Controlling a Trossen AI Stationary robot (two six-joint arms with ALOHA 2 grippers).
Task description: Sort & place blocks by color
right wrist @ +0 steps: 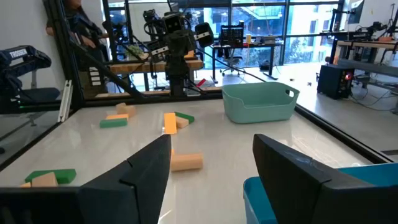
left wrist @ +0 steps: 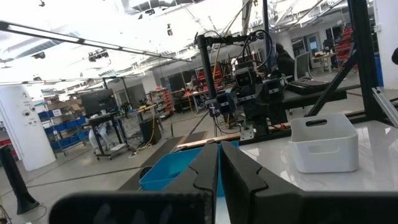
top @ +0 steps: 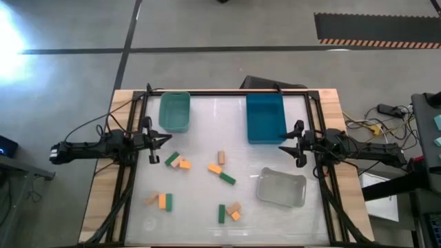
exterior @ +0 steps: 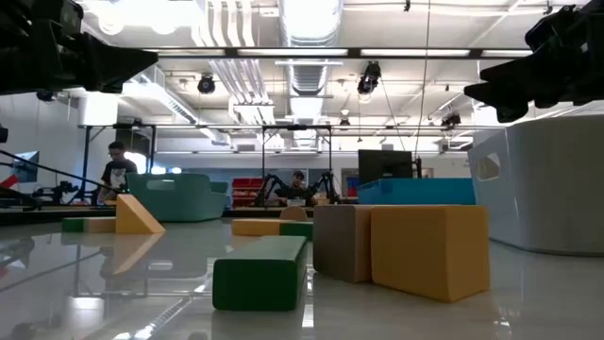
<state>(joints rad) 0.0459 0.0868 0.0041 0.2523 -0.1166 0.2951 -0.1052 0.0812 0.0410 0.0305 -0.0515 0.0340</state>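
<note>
The left hand (top: 153, 140) is hovering closed at the counter's (top: 207, 227) left edge, holding nothing. The blocks (top: 221, 177) are lying scattered across the middle, outside every bin. The right hand (top: 295, 143) is hovering open beside the blue bin (top: 265, 117).

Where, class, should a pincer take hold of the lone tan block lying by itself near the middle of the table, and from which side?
Grip the tan block across its two long faces, coming straight down from above. It lies flat, apart from the other blocks, its long axis pointing toward the bins, so both long sides look free for fingers. The right pincer, already open, seems suited.
</note>
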